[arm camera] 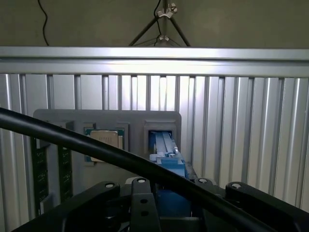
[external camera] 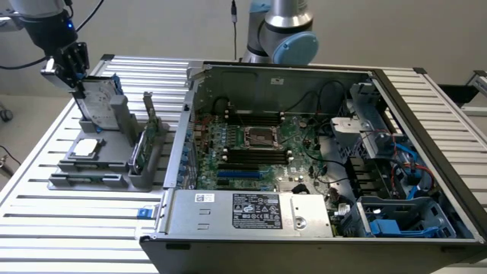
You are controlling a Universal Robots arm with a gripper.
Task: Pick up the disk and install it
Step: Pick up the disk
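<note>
End effector: the black end effector (external camera: 74,73) hangs at 11 o'clock in the exterior view, right at the upper corner of the disk.
End effector state: cannot tell whether it is wide, narrow or clamped on the disk; contact with the disk's top edge is not clear either.
Disk: the disk (external camera: 96,95) stands upright on edge in a slot of the grey fixture, at 5 o'clock of the end effector. Its silver face shows in the exterior view, and its blue carrier (arm camera: 164,145) shows edge-on in the wrist view.
Black cable: a black cable (arm camera: 96,147) runs across the wrist view in front of the fixture.
Grey fixture: the grey fixture (external camera: 99,171) sits on the slatted metal desk (external camera: 68,228).
Chip: a square silver chip (external camera: 86,147) lies flat in the fixture at 6 o'clock of the disk.
Circuit card: a green circuit card (external camera: 146,145) stands on edge in the fixture at 4 o'clock of the disk.
Computer case: the open computer case (external camera: 281,71) lies at 3 o'clock of the fixture, just beside it, with its motherboard (external camera: 251,154) exposed.
Power supply: the power supply (external camera: 251,211) fills the case's 6 o'clock edge.
Arm: a silver arm joint with a blue cap (external camera: 288,34) rises behind the case at 12 o'clock.
</note>
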